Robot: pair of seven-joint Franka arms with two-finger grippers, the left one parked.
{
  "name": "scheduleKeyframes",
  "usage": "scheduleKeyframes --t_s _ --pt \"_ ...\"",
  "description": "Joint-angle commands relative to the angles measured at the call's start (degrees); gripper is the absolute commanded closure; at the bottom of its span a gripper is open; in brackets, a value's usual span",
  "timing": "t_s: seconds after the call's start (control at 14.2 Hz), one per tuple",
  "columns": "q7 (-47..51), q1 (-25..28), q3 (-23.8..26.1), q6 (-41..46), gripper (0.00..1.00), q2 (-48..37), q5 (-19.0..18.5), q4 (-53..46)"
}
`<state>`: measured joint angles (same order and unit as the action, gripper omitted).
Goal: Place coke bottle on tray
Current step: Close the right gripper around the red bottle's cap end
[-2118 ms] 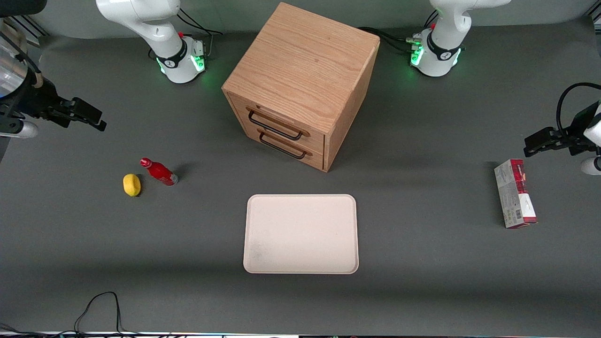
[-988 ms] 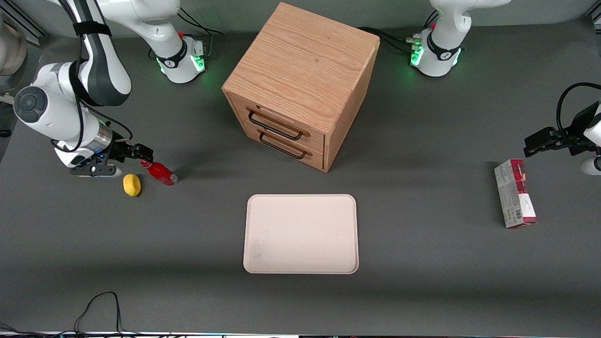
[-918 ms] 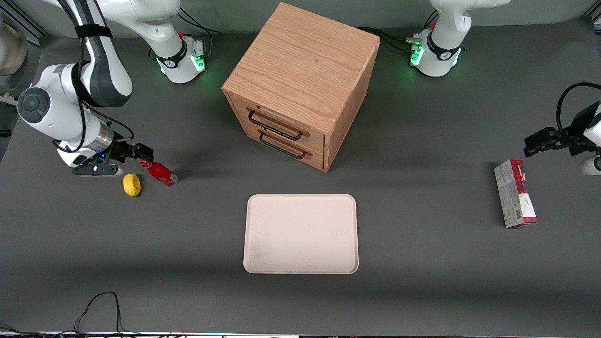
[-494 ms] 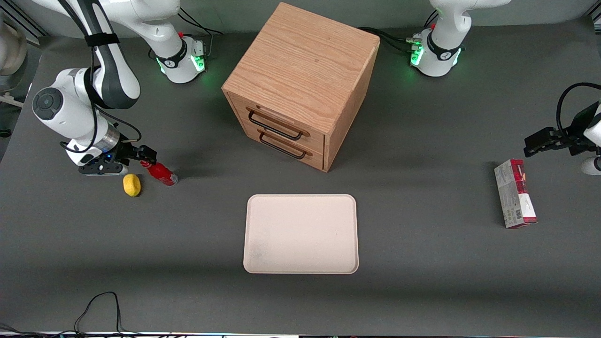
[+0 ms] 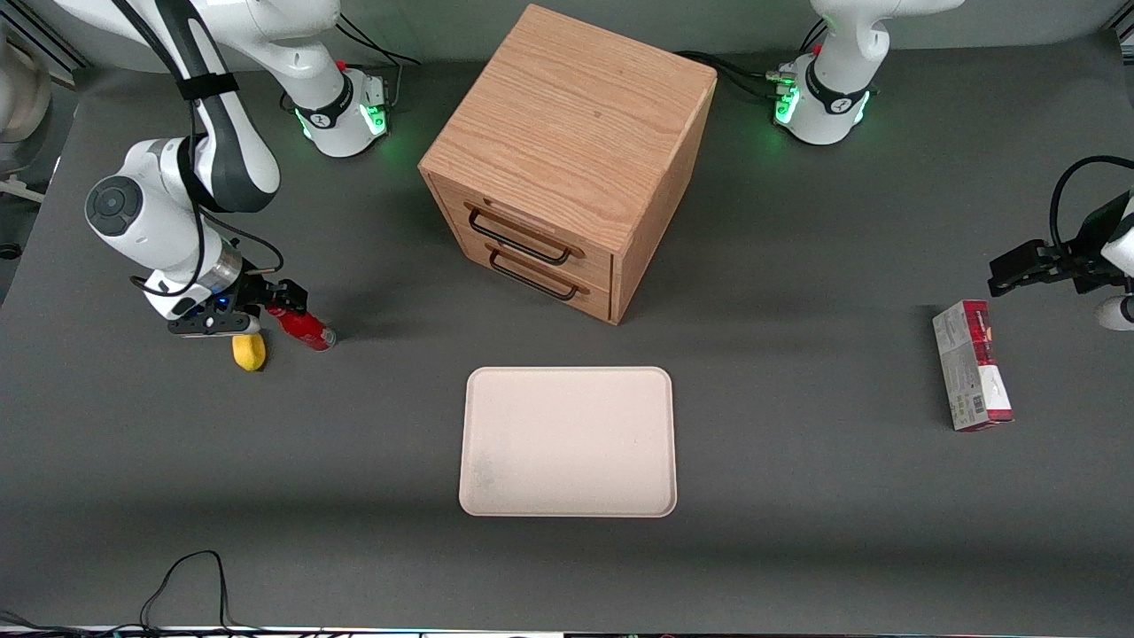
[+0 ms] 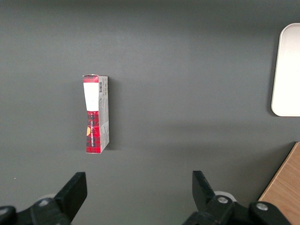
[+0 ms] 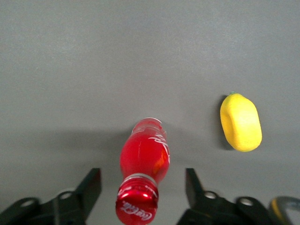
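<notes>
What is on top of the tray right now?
Nothing: the tray lies bare, fully in view. The coke bottle still stands on the table beside a lemon, the open gripper straddling its cap.

The red coke bottle (image 7: 143,164) with white script, a yellow lemon (image 7: 241,123), a cream-white tray (image 5: 568,441), a light oak drawer cabinet (image 5: 567,151) with black handles, and a red-and-white carton (image 6: 95,114) sit near the black gripper (image 7: 143,191) on the dark grey table (image 5: 797,532).
</notes>
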<state>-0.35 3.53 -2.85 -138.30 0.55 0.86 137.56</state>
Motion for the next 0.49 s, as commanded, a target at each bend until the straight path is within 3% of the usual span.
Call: scheduleKeyframes --t_s 0.0,0.21,0.42 --pt "-0.8 0.07 -0.05 -0.48 1.0 -0.02 0.63 0.08" --pt "-0.1 -0.02 -0.05 -0.39 1.0 0.15 0.81 -0.18" --pt "1.92 0.07 0.12 2.05 1.0 -0.55 3.35 -4.82"
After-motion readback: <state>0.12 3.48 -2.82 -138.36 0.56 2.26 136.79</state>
